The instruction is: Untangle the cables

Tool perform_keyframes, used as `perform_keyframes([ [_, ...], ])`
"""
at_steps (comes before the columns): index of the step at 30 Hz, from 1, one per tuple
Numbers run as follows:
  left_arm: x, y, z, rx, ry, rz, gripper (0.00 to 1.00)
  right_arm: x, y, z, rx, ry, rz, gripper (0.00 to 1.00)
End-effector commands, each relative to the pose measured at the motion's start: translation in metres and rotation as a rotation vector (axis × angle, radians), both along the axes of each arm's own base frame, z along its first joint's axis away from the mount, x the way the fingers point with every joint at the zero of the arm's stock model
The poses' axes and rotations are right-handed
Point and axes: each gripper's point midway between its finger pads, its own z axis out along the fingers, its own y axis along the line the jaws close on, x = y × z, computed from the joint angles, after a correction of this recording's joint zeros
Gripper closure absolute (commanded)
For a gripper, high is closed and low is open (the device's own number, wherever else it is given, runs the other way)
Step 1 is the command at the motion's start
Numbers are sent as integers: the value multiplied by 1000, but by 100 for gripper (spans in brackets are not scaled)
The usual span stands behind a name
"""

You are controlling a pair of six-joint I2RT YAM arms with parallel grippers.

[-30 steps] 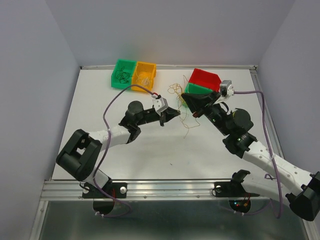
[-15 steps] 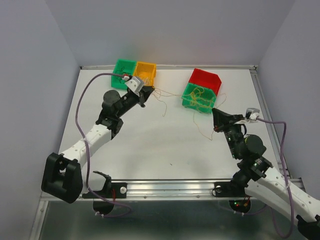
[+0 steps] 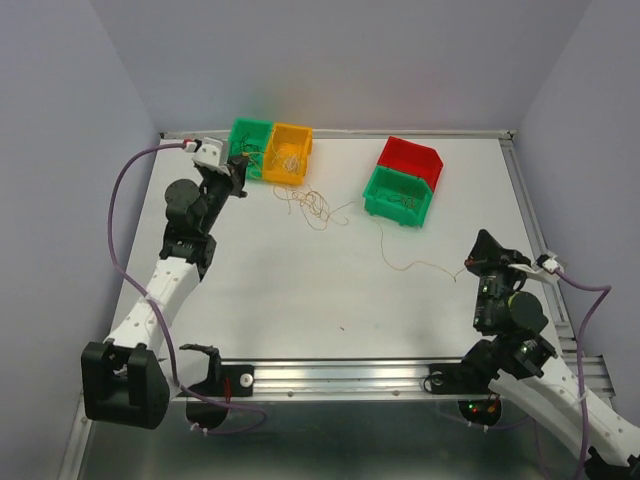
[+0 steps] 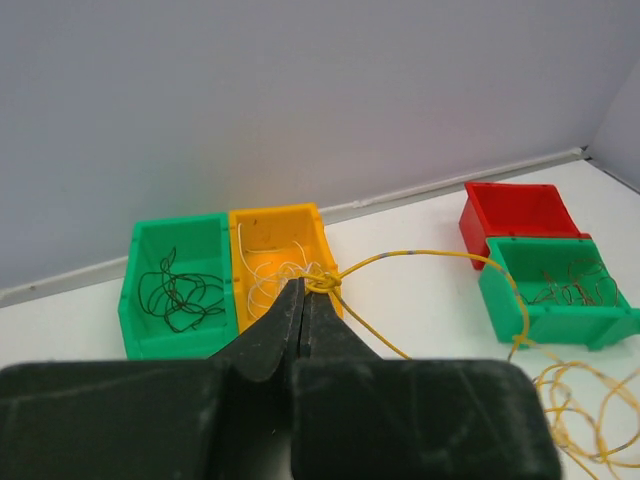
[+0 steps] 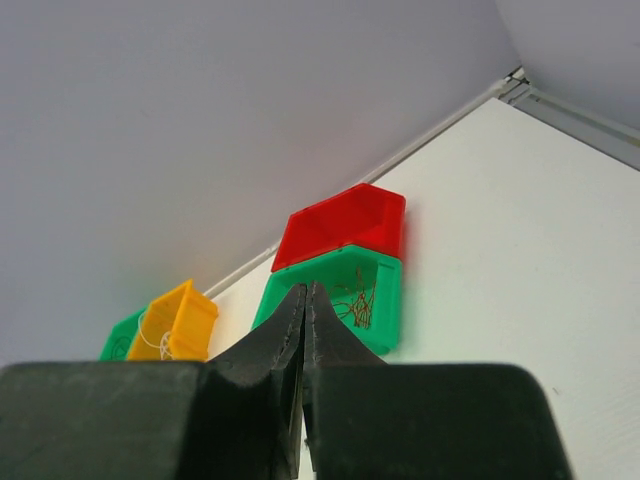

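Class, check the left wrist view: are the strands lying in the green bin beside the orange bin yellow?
No, the dark strands curled in that green bin look almost black, not yellow.

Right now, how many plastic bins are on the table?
4. A green bin and an orange bin side by side, back left; a red bin behind a second green bin, back right. None seems hidden.

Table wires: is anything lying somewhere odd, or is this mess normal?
Yes: a loose yellowish tangle sprawls on the table between the yellow bin and the right-hand green bin, outside every bin. One thin strand trails toward the right gripper.
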Motion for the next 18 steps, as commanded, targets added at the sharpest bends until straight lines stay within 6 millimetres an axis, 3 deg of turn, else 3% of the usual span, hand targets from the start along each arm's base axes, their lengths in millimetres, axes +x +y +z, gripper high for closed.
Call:
perform_keyframes([
  [1, -12, 14, 36, -4, -124, 71, 100, -3, -16, -8, 43, 17, -89, 99],
  [3, -20, 13, 43, 5, -150, 56, 100, 1, -5, -8, 0, 24, -39, 98],
  [4, -24, 11, 45, 8, -161, 38, 100, 5, 13, -6, -58, 18, 54, 90],
  [7, -45, -11, 54, 36, -210, -102, 100, 15, 49, -13, -165, 54, 203, 58],
  [8, -51, -16, 54, 45, -216, -139, 100, 17, 70, -13, -206, 51, 306, 40],
  [9, -63, -26, 59, 60, -240, -207, 100, 18, 82, -11, -234, 49, 356, 33],
  [10, -68, -30, 61, 74, -244, -240, 100, 23, 106, -18, -296, 64, 455, 19],
  [13, -86, -37, 74, 107, -275, -300, 100, 25, 145, -14, -381, 13, 614, 7],
  [14, -89, -37, 75, 117, -261, -308, 100, 25, 169, -29, -424, 28, 723, 3],
  [16, -99, -37, 79, 133, -272, -318, 100, 20, 198, -21, -456, -36, 859, 0],
  [17, -102, -37, 79, 134, -274, -324, 100, 24, 213, -38, -484, 0, 914, 0],
  [18, -109, -38, 78, 139, -281, -337, 100, 17, 230, -29, -512, -63, 1005, 0],
])
